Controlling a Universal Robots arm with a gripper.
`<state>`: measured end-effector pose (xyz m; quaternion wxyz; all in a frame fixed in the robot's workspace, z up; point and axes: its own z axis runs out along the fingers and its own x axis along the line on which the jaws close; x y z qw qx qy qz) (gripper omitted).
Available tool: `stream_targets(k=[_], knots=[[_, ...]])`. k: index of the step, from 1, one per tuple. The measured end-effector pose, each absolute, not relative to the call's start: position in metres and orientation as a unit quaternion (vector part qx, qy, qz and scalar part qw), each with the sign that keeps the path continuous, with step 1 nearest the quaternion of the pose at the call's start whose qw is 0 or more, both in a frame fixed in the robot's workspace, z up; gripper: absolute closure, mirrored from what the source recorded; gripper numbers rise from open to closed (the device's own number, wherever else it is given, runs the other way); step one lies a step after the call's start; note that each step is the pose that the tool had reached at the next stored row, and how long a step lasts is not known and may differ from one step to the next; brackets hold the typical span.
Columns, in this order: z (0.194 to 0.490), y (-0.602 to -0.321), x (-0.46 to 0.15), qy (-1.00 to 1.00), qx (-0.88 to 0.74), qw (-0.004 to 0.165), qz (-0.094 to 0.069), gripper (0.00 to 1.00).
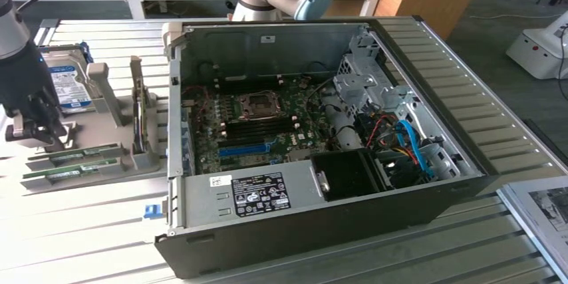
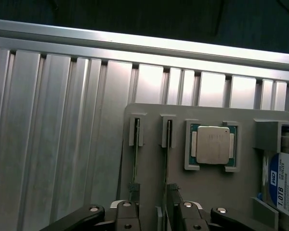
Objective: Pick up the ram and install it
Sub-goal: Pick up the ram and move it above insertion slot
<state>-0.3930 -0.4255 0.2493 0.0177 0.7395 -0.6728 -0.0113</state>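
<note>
Pincer (image 2: 152, 192) spread wide above a grey holder (image 2: 151, 159); two ram sticks (image 2: 136, 154) stand slotted beneath, near ends hidden.

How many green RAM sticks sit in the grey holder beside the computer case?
2. Both sit side by side in the grey holder at the exterior view's left: the farther ram stick and the nearer ram stick. Others may be hidden.
</note>
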Motion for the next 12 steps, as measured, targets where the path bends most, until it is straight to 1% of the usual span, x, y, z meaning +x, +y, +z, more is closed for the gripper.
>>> stream_targets(k=[12], knots=[[0.2493,-0.4333,-0.393,-0.673,0.74,0.018,-0.011,0.64]])
